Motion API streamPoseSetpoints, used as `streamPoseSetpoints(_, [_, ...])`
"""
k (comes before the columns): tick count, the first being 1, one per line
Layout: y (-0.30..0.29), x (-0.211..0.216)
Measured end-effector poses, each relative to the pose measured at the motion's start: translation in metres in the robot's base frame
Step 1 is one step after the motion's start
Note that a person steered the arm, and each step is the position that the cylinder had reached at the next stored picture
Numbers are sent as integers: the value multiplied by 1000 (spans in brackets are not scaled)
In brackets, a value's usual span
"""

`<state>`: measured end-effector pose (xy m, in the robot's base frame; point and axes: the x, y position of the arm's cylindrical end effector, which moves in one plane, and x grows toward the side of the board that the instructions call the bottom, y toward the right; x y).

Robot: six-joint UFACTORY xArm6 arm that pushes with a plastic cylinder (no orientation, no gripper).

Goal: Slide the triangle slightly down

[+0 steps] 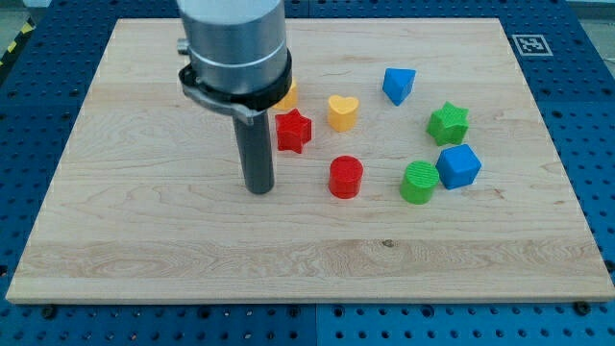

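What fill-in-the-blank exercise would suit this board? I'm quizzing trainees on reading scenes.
1. The yellow block in full view is shaped like a ____.
2. The blue triangle lies toward the view's ____ of the green star.
3. My tip is to the view's ____ of the red cylinder.

Missing words: heart; left; left

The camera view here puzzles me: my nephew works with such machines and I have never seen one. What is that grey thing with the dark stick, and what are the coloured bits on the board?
The grey cylinder is the end of a robot arm. It has no hand: it ends in a dark rod, and my tip slides on the wooden board to push blocks. Nothing is held. There is one camera, looking down at a slant.

On the board lie a blue triangle, a yellow heart, a red star, a red cylinder, a green star, a blue cube, a green cylinder and a yellow block half hidden behind the arm. The tip stands to the view's left of the red cylinder, touching nothing.
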<state>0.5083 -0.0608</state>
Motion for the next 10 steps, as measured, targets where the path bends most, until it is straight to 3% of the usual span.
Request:
streamPoseSetpoints(1, [0, 30])
streamPoseSetpoints(2, [51, 37])
streamPoseSetpoints(4, [247, 36])
streamPoseSetpoints(5, [320, -1])
streamPoseSetpoints(7, [315, -107])
streamPoseSetpoints(8, [266, -144])
streamPoseSetpoints(10, [233, -184])
